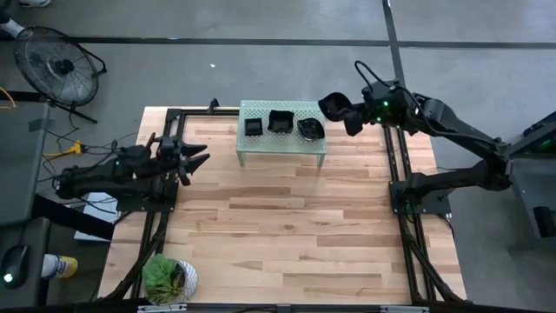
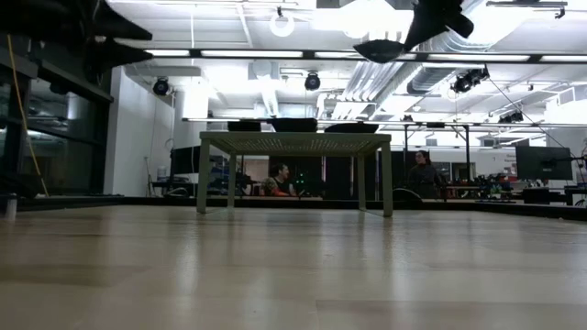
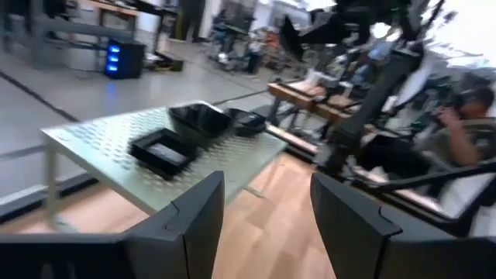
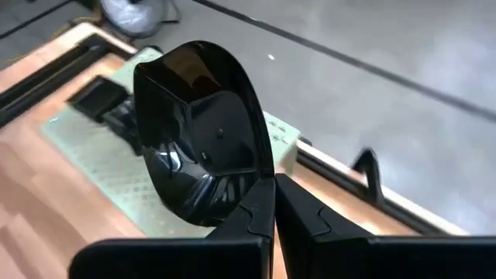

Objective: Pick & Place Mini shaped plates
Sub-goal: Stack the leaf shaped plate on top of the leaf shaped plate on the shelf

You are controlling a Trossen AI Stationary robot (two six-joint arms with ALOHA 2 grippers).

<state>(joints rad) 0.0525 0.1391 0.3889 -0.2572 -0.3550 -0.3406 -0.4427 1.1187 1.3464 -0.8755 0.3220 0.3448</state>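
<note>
Right gripper (image 4: 273,203) has its fingers pinched on the rim of a black plate (image 4: 203,132), held up in the air just off the right end of the green shelf (image 1: 282,143). Three plates (image 1: 279,121) already sit in a row on top. Looks like the carry-over step; next it needs to swing left and lower onto the matching plate at the shelf's right end. Left gripper (image 3: 267,213) waits at the bench's left side, fingers spread, empty.

I see bright ceiling lights (image 2: 367,16) blowing out the low view, glare on the wooden table (image 2: 293,266), and my left wrist view badly motion-blurred.
</note>
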